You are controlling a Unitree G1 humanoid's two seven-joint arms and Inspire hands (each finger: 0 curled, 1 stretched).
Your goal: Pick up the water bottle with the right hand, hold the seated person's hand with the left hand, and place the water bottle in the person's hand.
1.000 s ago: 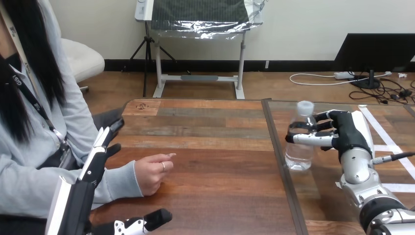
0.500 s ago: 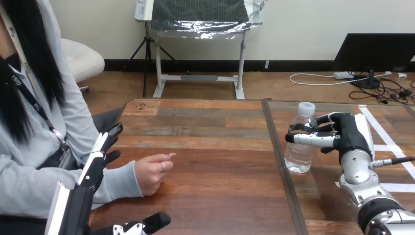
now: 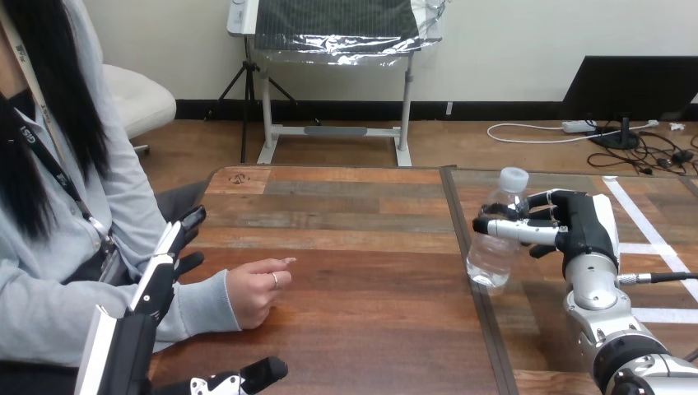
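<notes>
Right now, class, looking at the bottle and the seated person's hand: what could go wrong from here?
1. The water bottle is tilted, with the right hand's fingers curled round its upper part alone; it might slip.
2. The person's hand lies loosely curled on the table, perhaps not ready to receive it.
3. The left hand is open beside the sleeve, not holding that hand.

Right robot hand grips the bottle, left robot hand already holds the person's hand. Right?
No. Head view: left robot hand is open beside the person's forearm, not holding the person's hand. The right robot hand does grip the water bottle.
</notes>
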